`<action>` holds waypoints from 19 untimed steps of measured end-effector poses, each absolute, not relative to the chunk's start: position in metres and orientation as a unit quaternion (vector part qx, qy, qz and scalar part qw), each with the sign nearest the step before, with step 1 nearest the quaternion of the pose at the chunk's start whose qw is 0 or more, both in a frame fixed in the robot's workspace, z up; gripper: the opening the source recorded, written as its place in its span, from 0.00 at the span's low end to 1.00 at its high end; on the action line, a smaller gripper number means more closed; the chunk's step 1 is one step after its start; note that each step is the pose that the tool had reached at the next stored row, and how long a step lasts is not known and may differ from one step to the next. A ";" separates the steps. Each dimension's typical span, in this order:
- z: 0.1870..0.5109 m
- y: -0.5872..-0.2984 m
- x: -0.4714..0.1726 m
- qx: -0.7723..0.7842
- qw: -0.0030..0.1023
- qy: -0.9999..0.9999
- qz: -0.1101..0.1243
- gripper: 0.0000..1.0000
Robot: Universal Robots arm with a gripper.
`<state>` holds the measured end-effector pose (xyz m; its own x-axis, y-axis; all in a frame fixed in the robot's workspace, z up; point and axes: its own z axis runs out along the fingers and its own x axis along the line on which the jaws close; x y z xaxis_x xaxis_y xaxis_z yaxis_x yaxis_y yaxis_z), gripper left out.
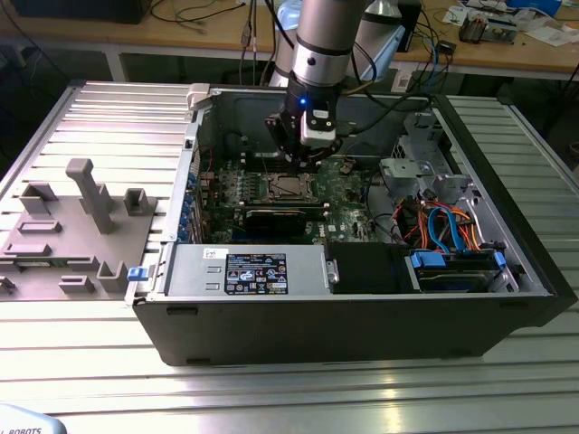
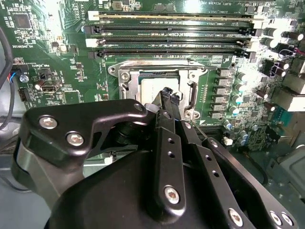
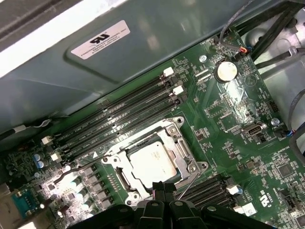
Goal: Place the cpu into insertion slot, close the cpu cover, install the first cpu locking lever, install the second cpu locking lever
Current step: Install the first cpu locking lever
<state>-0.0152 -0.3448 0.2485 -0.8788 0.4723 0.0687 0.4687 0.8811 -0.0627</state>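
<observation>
The cpu (image 3: 151,163) lies flat in the insertion slot (image 3: 125,182), its silver top showing through the window of the cpu cover (image 3: 177,151), which lies down over it. One thin wire lever (image 3: 189,183) slants up beside the socket. Another lever (image 3: 76,171) runs out along the socket's other side. My gripper (image 3: 162,189) hovers just above the socket's edge with its black fingers pressed together and nothing between them. In the second wrist view the fingertips (image 2: 167,95) sit over the cpu (image 2: 151,88). In the exterior view the gripper (image 1: 304,152) hangs above the socket (image 1: 288,187).
Long black memory slots (image 3: 119,114) run beside the socket. A coin battery (image 3: 225,71) sits on the green board. The case wall (image 1: 194,145) stands close. Cables and a drive cage (image 1: 443,231) lie at the exterior view's right. A grey fixture (image 1: 72,226) lies outside the case.
</observation>
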 end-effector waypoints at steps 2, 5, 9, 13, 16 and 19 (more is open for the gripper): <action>0.249 -0.345 -0.015 -0.239 0.041 -0.970 0.022 0.11; 0.248 -0.345 -0.015 -0.232 0.041 -0.972 0.023 0.11; 0.249 -0.345 -0.015 -0.220 0.040 -0.974 0.023 0.11; 0.249 -0.345 -0.015 -0.205 0.040 -0.978 0.024 0.11; 0.249 -0.345 -0.015 -0.198 0.040 -0.979 0.024 0.11; 0.249 -0.345 -0.015 -0.191 0.040 -0.980 0.024 0.11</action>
